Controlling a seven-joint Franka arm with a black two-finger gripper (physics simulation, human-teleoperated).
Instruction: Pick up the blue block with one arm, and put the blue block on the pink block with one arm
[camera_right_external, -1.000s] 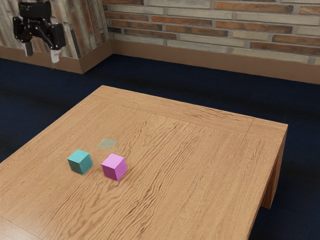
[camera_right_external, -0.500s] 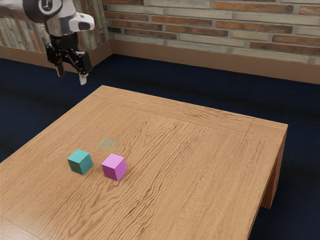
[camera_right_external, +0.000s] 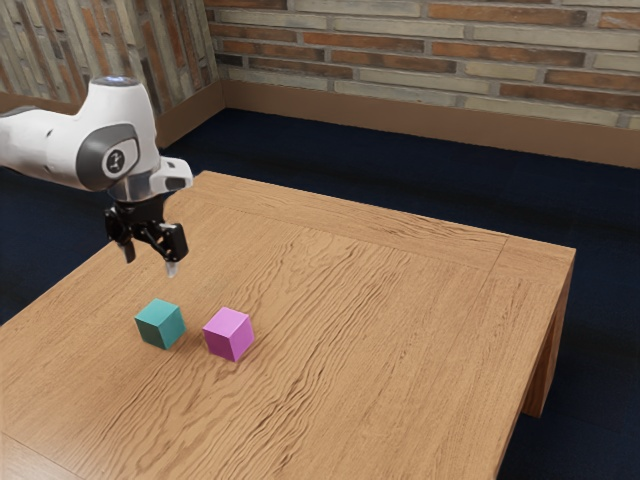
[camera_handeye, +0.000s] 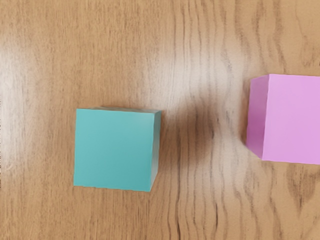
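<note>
- Brick walls and dark carpet behind; wooden table (camera_right_external: 400, 300) in front.
- Blue block (camera_right_external: 160, 323), teal in tone, sits flat on the table toward the exterior view's left. The pink block (camera_right_external: 228, 333) is just beside it, not touching.
- Gripper (camera_right_external: 149, 256) hovers above the blue block, fingers spread, nothing between them.
- Wrist view: blue block (camera_handeye: 116, 149) is under the hand, its edges slightly skewed; pink block (camera_handeye: 287, 118) is close by.
- Risk: the gap between the blocks is narrow. A finger coming down on the pink side could knock the stacking target away.
- Risk: closing off-square could twist the cube or pop it loose.
</note>
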